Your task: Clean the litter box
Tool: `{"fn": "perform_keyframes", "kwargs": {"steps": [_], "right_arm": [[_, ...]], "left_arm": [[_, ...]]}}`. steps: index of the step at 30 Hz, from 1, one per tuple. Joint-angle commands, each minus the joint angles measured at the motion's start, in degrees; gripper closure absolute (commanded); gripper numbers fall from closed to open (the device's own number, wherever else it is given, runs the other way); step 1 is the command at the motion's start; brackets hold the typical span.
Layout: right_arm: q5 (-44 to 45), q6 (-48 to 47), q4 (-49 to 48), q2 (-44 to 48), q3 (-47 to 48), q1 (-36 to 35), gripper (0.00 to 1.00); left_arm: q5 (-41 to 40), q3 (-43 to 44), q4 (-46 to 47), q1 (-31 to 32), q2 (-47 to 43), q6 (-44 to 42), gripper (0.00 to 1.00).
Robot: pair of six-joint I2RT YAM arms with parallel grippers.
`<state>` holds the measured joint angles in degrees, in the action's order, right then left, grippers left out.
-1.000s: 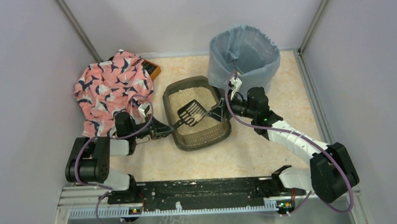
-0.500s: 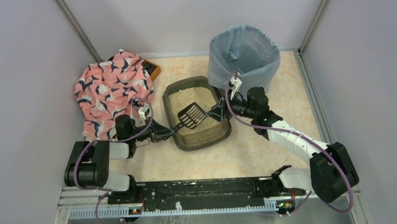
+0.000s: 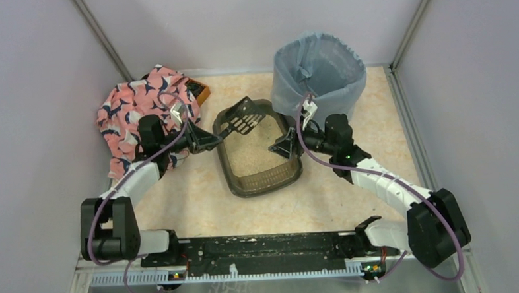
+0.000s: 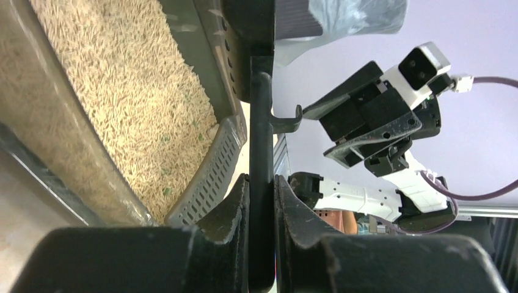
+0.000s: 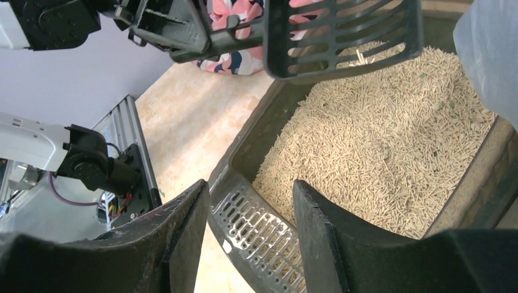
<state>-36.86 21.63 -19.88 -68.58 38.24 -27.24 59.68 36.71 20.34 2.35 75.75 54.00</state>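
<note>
The litter box (image 3: 240, 179), a dark tray of beige granules (image 5: 379, 152), sits mid-table. My left gripper (image 3: 207, 141) is shut on the handle (image 4: 261, 122) of the black slotted scoop (image 3: 244, 117). The scoop hangs tilted above the box's far-left corner, and in the right wrist view the scoop (image 5: 342, 36) is almost empty. My right gripper (image 3: 280, 147) hovers above the box near its right wall. Its fingers are half open and empty. In the left wrist view the litter box's rim (image 4: 211, 177) shows beside the handle.
A round bin with a blue-grey liner (image 3: 320, 74) stands behind the box at the right, close to my right arm. A pink patterned cloth (image 3: 143, 112) lies heaped at the left, with an orange object (image 3: 203, 93) at its far edge. Walls close in on three sides.
My left arm has stretched out and lifted the scoop out of the granules, up and towards the box's far-left corner. The right gripper has stayed above the box.
</note>
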Motion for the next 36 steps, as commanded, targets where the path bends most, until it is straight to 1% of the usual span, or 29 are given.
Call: {"fn": "perform_keyframes", "kwargs": {"steps": [1, 4, 12, 20, 31, 33, 36], "right_arm": [[-0.76, -0.10, -1.84, 4.28, 0.74, 0.44, 0.47], [-0.37, -0.42, -0.38, 6.28, 0.96, 0.41, 0.47], [0.46, -1.46, 2.86, 10.09, 1.09, 0.43, 0.47], [1.34, -1.90, 3.77, 12.13, 0.35, 0.44, 0.47], [1.86, -2.38, 5.42, 14.48, -0.16, 0.42, 0.47], [2.08, -2.42, 5.71, 14.89, -0.42, 0.44, 0.47], [2.55, -2.86, 6.44, 15.36, -0.53, 0.39, 0.47]], "left_arm": [[-2.16, 5.13, -9.84, -0.33, 0.50, -3.44, 1.00], [-3.37, 8.56, -11.21, -0.28, 1.20, -3.01, 1.00], [-6.40, 18.83, -10.36, 0.38, 2.52, 2.41, 1.00], [-8.76, 28.75, -9.90, 4.40, 6.41, 4.68, 1.00], [-14.12, 47.21, -10.34, 13.37, 18.91, 5.55, 1.00], [-14.73, 51.65, -10.87, 14.61, 21.56, 4.43, 1.00], [-15.30, 59.30, -13.82, 16.75, 25.77, 0.25, 1.00]]}}
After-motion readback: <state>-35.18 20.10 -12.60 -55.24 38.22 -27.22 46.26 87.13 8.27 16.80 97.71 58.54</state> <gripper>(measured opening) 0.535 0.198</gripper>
